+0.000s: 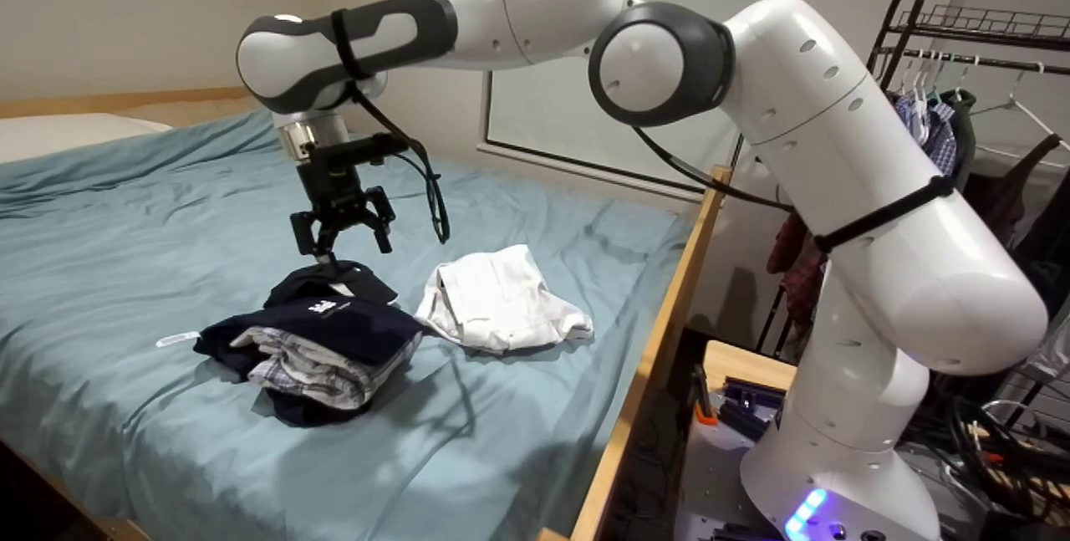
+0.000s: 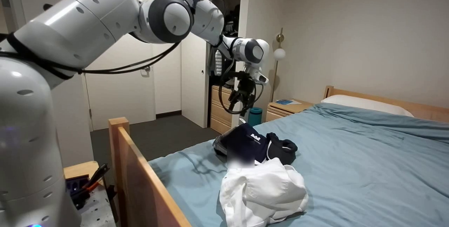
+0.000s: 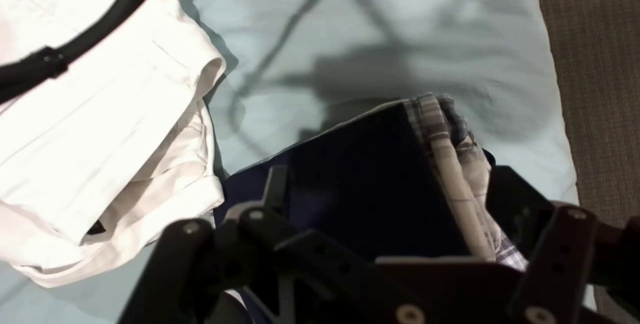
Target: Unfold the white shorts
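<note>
The white shorts [image 1: 501,298] lie folded and rumpled on the bed, beside a dark clothes pile. In an exterior view [image 2: 266,188] they are nearest the camera. In the wrist view the shorts [image 3: 115,93] fill the left side, with loose layers and an opening at the lower edge. My gripper [image 1: 354,250] is open and empty, above the dark pile and off to the side of the shorts. It also shows above the pile in an exterior view [image 2: 238,110]. In the wrist view its fingers [image 3: 390,189] stand wide apart, with navy cloth below between them.
The pile holds a navy garment [image 1: 351,328], plaid cloth [image 1: 309,370] and a black garment [image 2: 282,148], touching or close to the shorts. A wooden bed rail [image 1: 648,365] runs between bed and robot base. A cable [image 3: 100,28] hangs from the wrist. A pillow [image 2: 368,104] lies at the headboard.
</note>
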